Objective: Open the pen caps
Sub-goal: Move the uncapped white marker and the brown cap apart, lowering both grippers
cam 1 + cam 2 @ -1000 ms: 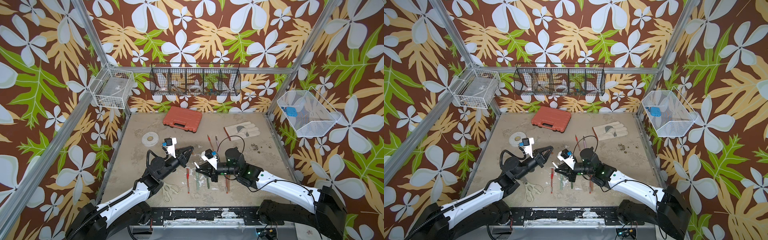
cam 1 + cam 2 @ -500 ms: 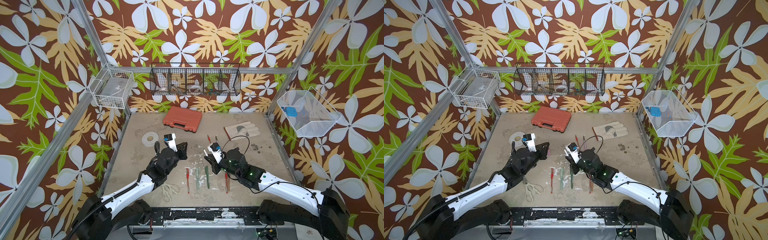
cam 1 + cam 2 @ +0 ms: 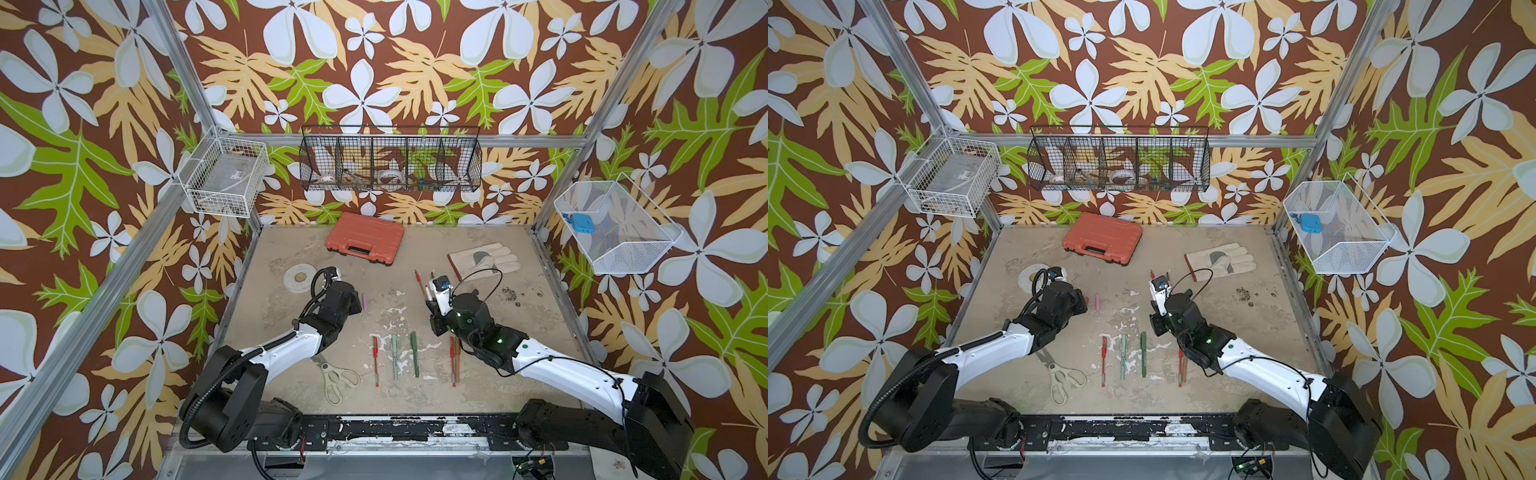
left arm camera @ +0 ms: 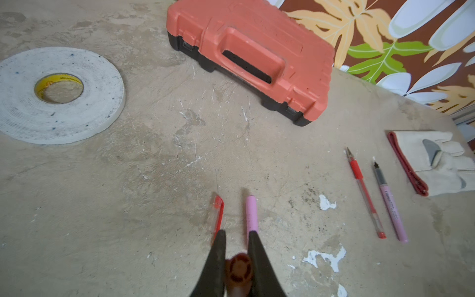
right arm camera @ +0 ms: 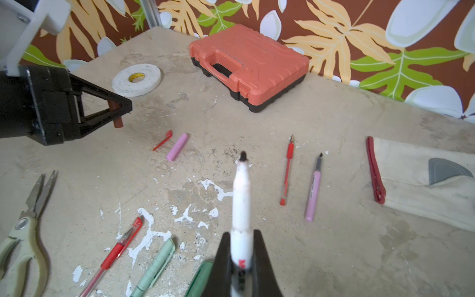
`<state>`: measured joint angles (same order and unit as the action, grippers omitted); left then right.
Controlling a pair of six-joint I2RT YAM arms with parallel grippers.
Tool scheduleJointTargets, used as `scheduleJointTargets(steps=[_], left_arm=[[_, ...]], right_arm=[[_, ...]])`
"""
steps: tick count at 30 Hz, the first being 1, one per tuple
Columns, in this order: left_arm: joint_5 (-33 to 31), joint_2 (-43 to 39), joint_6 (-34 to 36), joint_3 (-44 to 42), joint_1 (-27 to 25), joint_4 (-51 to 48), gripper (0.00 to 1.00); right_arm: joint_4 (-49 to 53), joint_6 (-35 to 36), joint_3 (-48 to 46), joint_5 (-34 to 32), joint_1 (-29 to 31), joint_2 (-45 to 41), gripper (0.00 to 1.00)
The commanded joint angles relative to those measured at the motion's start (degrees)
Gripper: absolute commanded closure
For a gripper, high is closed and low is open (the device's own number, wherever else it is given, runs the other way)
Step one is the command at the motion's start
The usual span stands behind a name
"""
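**Brown stubby plastic cap [image 4: 237, 270] pinched by the left fingers [image 4: 219, 252]**

The right fingers [image 5: 223, 257] pinch a white pen body with a black tip [image 5: 241, 195], and this tip is bare. On the worn grey table [image 4: 128, 180], just ahead of the left fingers, a small red clip cap [image 4: 219, 210] and a pink tube cap [image 4: 251, 213] lie side by side, not touching. An uncapped red pen [image 4: 365, 192] and an uncapped pink pen [image 4: 389, 203] lie near a pale work glove [image 4: 449, 164]. Capped pens, red [image 3: 375, 361], pale green [image 3: 395, 357] and dark green [image 3: 414, 353], lie in a row near white-handled scissors [image 3: 327, 368].

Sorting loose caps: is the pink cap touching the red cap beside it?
Apart. The left wrist view shows bare table between the pink cap and the red cap.
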<state>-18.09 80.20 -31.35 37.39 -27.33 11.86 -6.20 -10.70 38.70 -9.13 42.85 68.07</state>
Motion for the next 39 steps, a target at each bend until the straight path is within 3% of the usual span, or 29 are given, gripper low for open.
scheduleJointTargets(steps=[1,8,21,39], left_arm=[[-0.4,2.8,2.5,1.6,0.6,-1.7,1.00],[-0.2,9.8,2.5,4.7,3.9,-4.5,1.00],[0.0,16.4,2.7,8.4,4.6,-7.8,0.99],[2.8,18.9,2.9,9.8,5.0,-8.7,0.67]], right_arm=[[0.4,-1.5,0.4,0.9,-0.7,0.5,1.00],[0.9,-2.8,0.2,2.0,-2.9,1.2,1.00],[0.3,-3.0,-0.2,3.0,-3.3,0.7,1.00],[0.2,-3.1,-0.5,3.0,-3.7,0.0,1.00]])
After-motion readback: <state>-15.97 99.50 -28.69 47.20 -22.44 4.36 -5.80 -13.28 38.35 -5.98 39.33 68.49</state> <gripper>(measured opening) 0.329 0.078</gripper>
